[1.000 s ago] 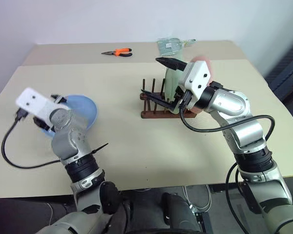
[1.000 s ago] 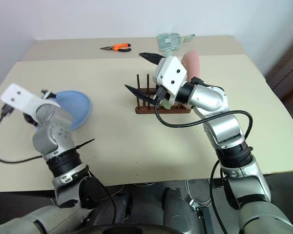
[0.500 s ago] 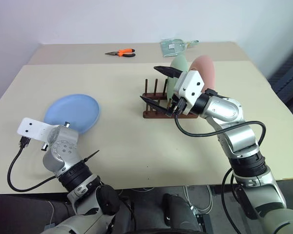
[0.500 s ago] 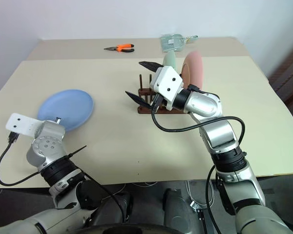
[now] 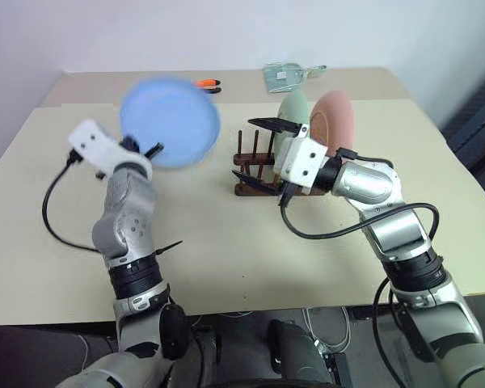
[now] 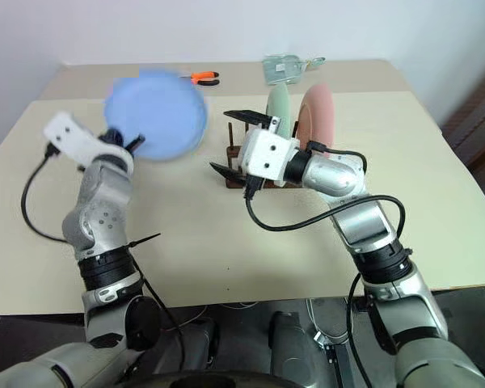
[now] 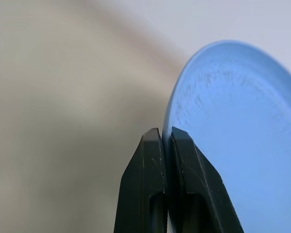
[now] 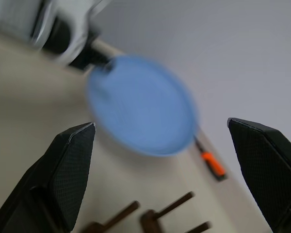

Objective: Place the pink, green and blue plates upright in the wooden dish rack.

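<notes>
Left gripper (image 7: 166, 141) clamped on blue plate (image 7: 233, 145) rim

plate (image 5: 170, 121): blue | plate (image 5: 332, 123): pink | plate (image 5: 293, 111): green | rack (image 5: 255, 187): dark brown

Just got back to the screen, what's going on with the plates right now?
The left gripper is shut on the rim of the blue plate and holds it in the air above the table, left of the wooden dish rack. The green plate and pink plate already stand upright in the rack. The right gripper is open, hovering at the rack's free pegs and facing the blue plate. Orange pliers lie at the far edge.
</notes>
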Robot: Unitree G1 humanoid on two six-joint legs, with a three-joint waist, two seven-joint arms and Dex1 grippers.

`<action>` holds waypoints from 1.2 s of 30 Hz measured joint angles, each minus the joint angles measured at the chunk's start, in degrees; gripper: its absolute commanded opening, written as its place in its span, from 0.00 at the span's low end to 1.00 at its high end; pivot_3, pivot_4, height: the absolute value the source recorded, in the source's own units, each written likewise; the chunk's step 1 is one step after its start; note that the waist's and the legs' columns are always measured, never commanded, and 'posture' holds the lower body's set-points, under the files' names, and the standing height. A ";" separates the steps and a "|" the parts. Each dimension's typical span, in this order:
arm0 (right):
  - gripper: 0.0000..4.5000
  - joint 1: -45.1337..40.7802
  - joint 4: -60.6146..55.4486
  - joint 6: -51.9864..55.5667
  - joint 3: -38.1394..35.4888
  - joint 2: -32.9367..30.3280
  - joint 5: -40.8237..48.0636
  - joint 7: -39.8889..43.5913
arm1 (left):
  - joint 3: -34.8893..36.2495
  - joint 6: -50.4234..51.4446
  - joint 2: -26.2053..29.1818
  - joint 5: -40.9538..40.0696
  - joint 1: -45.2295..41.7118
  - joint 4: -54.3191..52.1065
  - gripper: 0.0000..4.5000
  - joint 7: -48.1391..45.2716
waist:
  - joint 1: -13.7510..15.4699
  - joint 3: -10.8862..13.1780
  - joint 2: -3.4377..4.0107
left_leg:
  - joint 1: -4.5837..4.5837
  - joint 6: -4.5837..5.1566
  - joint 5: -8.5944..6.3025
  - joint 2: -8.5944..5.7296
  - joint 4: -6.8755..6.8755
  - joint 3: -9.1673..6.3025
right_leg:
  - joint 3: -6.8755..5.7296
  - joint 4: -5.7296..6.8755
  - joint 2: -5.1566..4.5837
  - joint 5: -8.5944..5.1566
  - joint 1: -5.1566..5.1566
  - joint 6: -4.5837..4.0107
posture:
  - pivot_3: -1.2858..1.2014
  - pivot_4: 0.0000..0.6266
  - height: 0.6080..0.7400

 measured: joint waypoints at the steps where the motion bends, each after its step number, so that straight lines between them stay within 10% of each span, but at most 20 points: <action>1: 1.00 -1.32 0.81 -3.09 1.38 -0.32 -3.35 -0.27 | -1.77 -0.62 0.17 -0.31 -0.87 -1.13 0.00 -1.56 | -0.15 0.00 0.00 | 0.03 0.00 0.00 0.01 -0.02 0.00 | 0.00 0.00 0.00 0.00 0.01 0.00 | 0.52 0.24 1.00; 12: 1.00 -9.32 17.45 -14.48 7.03 1.28 -22.52 -8.27 | -8.67 1.60 0.29 -1.96 -2.04 -5.84 0.00 -5.93 | -1.10 0.00 -0.01 | 0.00 -0.01 0.01 0.02 -0.02 0.00 | 0.02 0.00 0.00 0.00 -0.02 -0.01 | 0.52 0.24 1.00; 19: 0.40 -9.84 20.89 -15.20 7.35 2.13 -25.62 -10.64 | -11.01 3.54 -0.97 -2.48 -0.15 -8.37 0.00 -6.10 | -1.11 0.01 -0.01 | 0.02 -0.01 0.01 0.01 -0.02 0.00 | 0.04 0.01 0.01 0.00 -0.01 -0.01 | 0.52 0.24 1.00; 23: 0.00 -9.84 20.81 -15.81 7.31 2.09 -27.43 -12.47 | -10.35 3.12 -0.89 -2.96 -0.05 -8.41 0.30 -6.17 | -1.12 0.01 0.00 | 0.02 -0.01 0.01 0.01 -0.02 0.00 | 0.04 0.00 0.01 0.00 -0.01 -0.01 | 0.52 0.24 1.00; 26: 0.00 -9.93 20.60 -16.23 7.31 2.10 -28.76 -13.76 | -5.43 -0.37 -1.75 -4.91 -1.81 -6.89 0.62 -3.90 | -1.11 0.02 -0.02 | 0.01 -0.01 0.01 0.02 -0.01 -0.01 | 0.04 0.00 0.01 0.00 -0.02 -0.02 | 0.52 0.24 1.00; 31: 0.00 -10.75 20.07 -18.60 5.90 2.33 -27.22 -14.65 | 5.13 -10.51 7.41 -1.20 -4.11 0.11 0.62 1.07 | -1.47 0.03 -0.01 | 0.07 -0.02 0.02 0.04 -0.11 0.00 | 0.04 0.01 0.05 0.00 -0.04 -0.02 | 0.52 0.24 1.00; 36: 0.00 -11.18 14.33 -16.43 1.00 8.22 -12.03 -11.10 | 0.62 -13.18 14.42 4.22 4.74 5.77 0.62 -7.94 | -0.89 0.03 -0.01 | 0.01 -0.02 0.02 -0.01 -0.02 -0.04 | 0.05 -0.01 0.01 0.01 0.03 -0.02 | 0.52 0.24 1.00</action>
